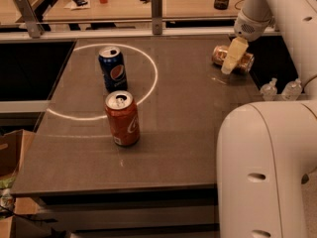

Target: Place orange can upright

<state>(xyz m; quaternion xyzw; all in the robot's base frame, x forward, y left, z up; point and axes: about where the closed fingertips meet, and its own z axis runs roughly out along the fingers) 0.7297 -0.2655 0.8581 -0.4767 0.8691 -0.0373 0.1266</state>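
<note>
The orange can (245,61) lies on its side near the far right edge of the dark table (188,133), shiny copper with a pale label. My gripper (232,58) hangs from the white arm and sits right over the can's middle, covering part of it. The can rests on the table surface.
A blue Pepsi can (112,68) stands upright at back left, and a red cola can (122,119) stands in front of it. Two small clear bottles (281,89) sit just off the table's right edge. My white arm body (267,172) fills the front right. A cardboard box (12,150) lies at left.
</note>
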